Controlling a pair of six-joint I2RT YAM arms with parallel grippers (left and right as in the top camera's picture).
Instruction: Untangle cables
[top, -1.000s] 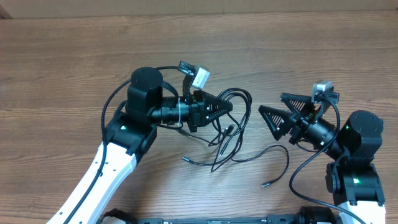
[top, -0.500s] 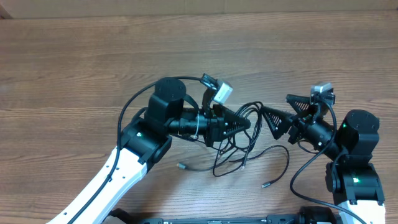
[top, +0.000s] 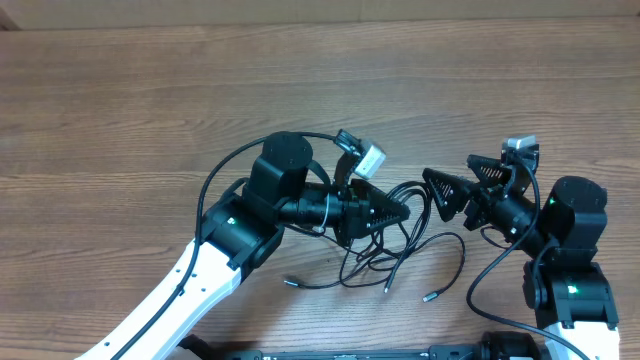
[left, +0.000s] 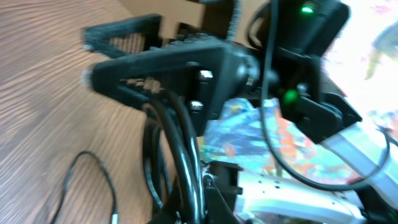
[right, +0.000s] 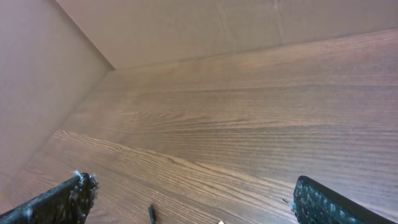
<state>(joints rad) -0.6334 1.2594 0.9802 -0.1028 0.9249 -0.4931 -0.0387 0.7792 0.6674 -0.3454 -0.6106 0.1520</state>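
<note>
Here, thin black cables (top: 385, 262) tangled, left pincer (top: 402, 212) clenched on them, right pincer (top: 448, 168) released.

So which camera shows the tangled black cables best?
The overhead view: the whole tangle of cables shows, loose ends included. The left wrist view shows only a few blurred strands up close. The right wrist view shows mostly table, perhaps one plug tip.

Table (top: 120, 100): wood grain, matt finish. Cables (left: 185, 155): black, smooth, glossy sheath. Right gripper (right: 193, 186) fingers (right: 317, 202): black, rough-textured.
</note>
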